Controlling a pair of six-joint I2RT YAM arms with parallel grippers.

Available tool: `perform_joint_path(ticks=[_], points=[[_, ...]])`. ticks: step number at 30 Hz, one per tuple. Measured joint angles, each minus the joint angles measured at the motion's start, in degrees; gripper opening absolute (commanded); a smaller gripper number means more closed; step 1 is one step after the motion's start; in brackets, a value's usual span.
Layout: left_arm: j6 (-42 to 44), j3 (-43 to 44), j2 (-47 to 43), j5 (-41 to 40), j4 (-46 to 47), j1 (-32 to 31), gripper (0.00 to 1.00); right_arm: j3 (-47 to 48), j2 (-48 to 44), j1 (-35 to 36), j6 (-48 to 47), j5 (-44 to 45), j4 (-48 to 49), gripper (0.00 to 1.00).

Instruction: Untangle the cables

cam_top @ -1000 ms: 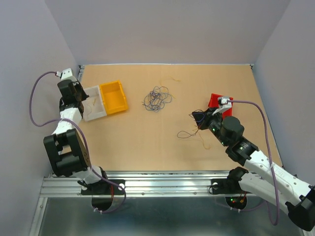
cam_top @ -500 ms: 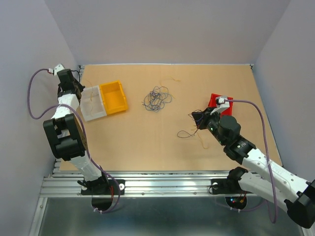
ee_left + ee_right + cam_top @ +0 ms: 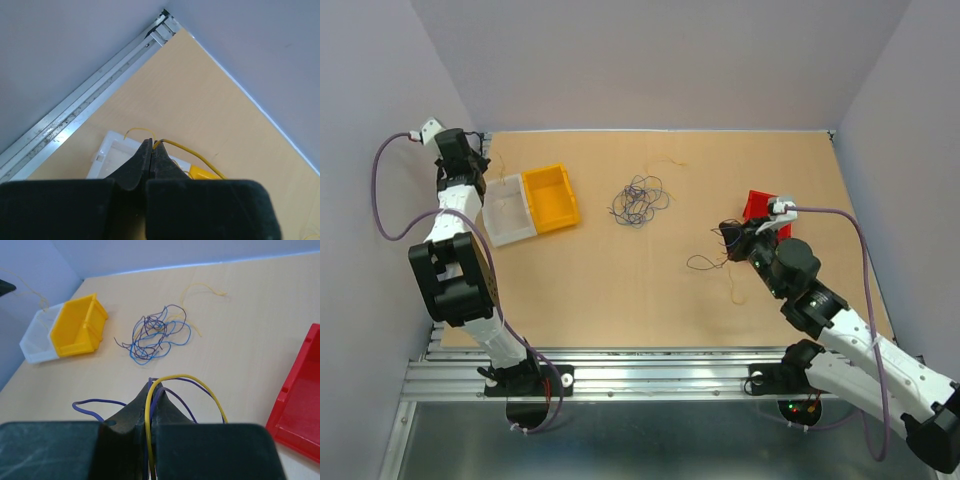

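On table (image 3: 620, 290), cables (image 3: 639, 201) in roundish tangle

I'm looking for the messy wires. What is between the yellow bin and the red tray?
The tangled bunch of thin cables lies between the yellow bin and the red tray, clearest in the top view.

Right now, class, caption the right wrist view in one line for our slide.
Right pincer shut on yellow and purple wires, tangled bunch ahead, yellow bin left, red bin right.
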Motion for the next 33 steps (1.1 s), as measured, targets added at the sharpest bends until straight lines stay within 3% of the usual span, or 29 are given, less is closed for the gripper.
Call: perform_joint_path(ticks=[10,33], points=[[4.1,-9.2,-2.3,-4.1,4.1,-0.6,0.0,-1.1,-9.2,0.0,-0.7,-0.1,0.6,0.01],[21.7,-19.8,-11.8,-6.6,3.3,-4.0,0.0,-1.2,-7.8,0.0,0.5,-1.5,0.9,0.01]])
